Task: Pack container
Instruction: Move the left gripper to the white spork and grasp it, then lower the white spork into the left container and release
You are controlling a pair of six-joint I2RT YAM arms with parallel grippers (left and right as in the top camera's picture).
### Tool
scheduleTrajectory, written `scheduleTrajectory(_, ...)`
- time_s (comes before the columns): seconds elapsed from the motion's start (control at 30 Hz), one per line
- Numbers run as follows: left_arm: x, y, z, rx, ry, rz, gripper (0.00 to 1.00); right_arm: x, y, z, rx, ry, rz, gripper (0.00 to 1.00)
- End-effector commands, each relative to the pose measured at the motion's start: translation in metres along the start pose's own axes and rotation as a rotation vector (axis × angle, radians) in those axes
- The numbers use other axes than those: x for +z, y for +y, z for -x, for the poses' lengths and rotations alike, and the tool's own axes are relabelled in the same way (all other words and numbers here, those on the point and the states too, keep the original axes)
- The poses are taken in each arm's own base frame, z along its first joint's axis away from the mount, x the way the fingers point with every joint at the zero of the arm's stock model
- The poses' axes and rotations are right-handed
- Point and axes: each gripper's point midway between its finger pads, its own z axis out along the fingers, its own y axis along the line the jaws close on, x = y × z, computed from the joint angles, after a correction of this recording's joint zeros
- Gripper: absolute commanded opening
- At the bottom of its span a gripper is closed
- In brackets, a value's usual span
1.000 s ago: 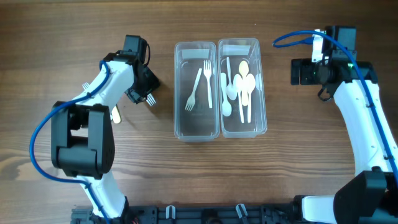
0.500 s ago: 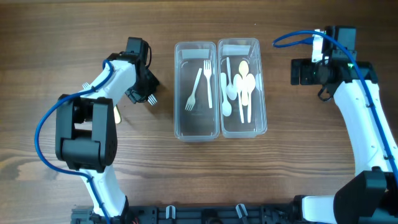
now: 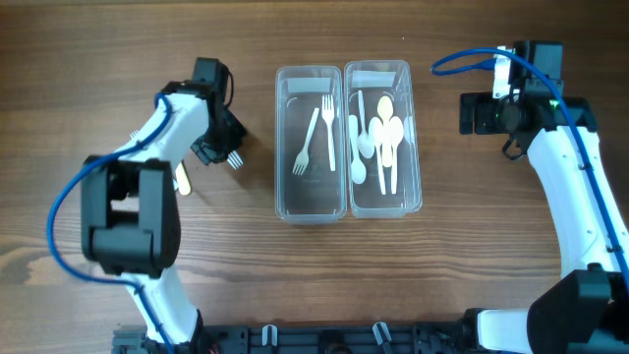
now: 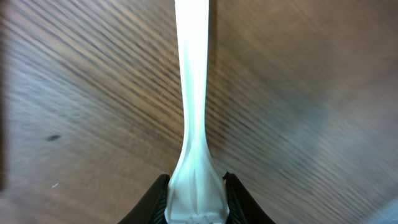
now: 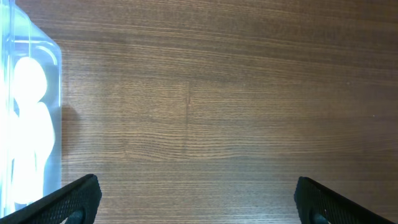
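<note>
Left tool [image 4: 194, 182] grips fork [image 4: 193, 93] — handle cropped.

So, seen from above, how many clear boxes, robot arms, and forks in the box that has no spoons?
Clear boxes: 2
Robot arms: 2
Forks in that box: 2
Total: 6

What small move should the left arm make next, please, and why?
Probably lift the white fork straight up. The left gripper has its jaws closed on the fork's neck, low over the table. The left container, which already holds forks, stands beside it. Rising first should clear that container's wall.
</note>
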Motion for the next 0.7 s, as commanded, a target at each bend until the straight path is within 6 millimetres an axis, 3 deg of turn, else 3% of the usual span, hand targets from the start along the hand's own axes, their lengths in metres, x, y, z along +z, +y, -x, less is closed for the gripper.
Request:
scheduleTrajectory(0.0,-0.065,-0.017,0.022,0.036,-0.139,-0.115,0.2,-0.009,-0.007,0.008,-0.002,-0.028,-0.025,1.0)
scheduleTrajectory(0.17,-0.108,-0.024,0.02,0.076,-0.211,-0.188,0.2,-0.009,-0.007,0.008,-0.002,-0.028,-0.025,1.0)
scheduleTrajectory(0.23,-0.134,-0.038,0.005,0.184,-0.247,-0.242,0.2,-0.009,-0.007,0.008,-0.002,-0.028,-0.025,1.0)
scheduleTrajectory(0.3,-0.145,-0.049,-0.009,0.292,-0.268,-0.266,0.19,-0.009,-0.007,0.008,-0.002,-0.028,-0.025,1.0)
scheduleTrajectory(0.43,-0.155,-0.074,-0.046,0.522,-0.28,-0.291,0.2,-0.009,-0.007,0.008,-0.002,-0.028,-0.025,1.0)
scheduleTrajectory(0.67,-0.155,-0.099,-0.098,0.655,-0.238,-0.319,0.23,-0.009,-0.007,0.008,-0.002,-0.028,-0.025,1.0)
